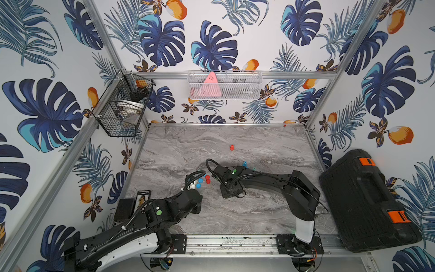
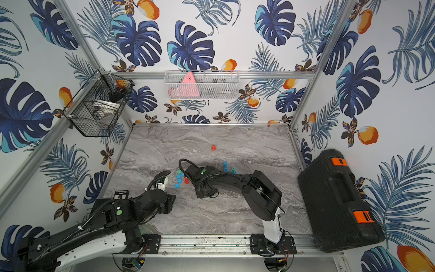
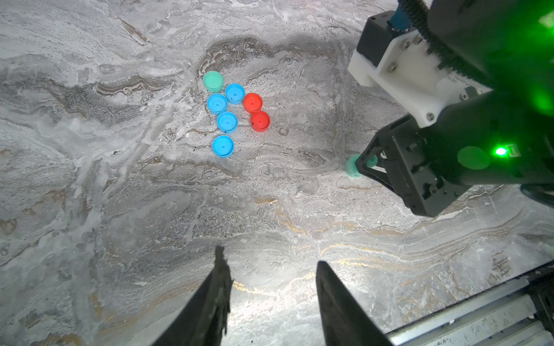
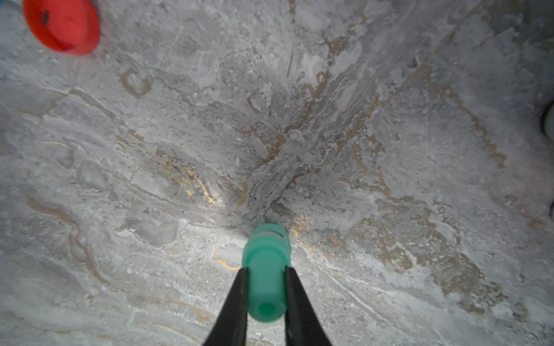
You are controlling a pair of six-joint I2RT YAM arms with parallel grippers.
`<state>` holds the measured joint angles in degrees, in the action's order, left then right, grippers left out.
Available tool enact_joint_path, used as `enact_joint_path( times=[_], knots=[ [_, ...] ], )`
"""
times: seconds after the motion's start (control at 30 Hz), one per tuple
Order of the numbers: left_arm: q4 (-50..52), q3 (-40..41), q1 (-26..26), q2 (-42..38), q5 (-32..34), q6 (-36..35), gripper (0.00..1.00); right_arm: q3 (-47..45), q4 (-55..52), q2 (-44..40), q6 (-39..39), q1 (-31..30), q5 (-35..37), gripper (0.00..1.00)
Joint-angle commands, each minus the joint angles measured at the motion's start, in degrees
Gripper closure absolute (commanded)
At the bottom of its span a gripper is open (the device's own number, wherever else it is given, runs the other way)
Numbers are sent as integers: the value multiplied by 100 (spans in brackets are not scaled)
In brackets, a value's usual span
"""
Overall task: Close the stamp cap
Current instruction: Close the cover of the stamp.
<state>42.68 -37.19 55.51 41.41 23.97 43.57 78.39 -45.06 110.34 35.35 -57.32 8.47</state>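
Right jaws around green stamp (image 4: 266, 278), open marble (image 4: 299, 119) ahead.

Left arm (image 1: 174, 207) and right arm (image 1: 303, 188) are black with white lower shells (image 1: 304, 228), ribbed cables (image 1: 247, 174).

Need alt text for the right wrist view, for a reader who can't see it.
The right gripper pinches a teal stamp between its black fingers, close to the grey marble table. A red cap lies on the table farther off, cut by the frame's edge.

Grey marbled tabletop (image 1: 259, 212) with a cluster of loose caps (image 3: 227, 122), a lone red stamp (image 1: 231, 147) and blue stamps (image 1: 245, 164).
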Motion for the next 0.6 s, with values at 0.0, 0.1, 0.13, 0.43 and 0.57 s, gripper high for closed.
enact_joint_path(
  times=[0.0,0.1,0.13,0.43,0.57],
  knots=[
    [-18,-49,4,7,99,88,49,-16,67,-4,97,-7,14,83],
    [-23,-39,4,8,90,99,49,-47,69,-23,117,-12,-5,83],
    [-30,-27,4,-1,84,103,49,-58,68,-30,116,-17,-8,83],
    [-67,-7,4,5,70,116,49,-149,53,-110,165,-34,-16,83],
    [-84,9,-1,29,66,116,49,-141,16,-134,174,-60,4,83]
  ],
)
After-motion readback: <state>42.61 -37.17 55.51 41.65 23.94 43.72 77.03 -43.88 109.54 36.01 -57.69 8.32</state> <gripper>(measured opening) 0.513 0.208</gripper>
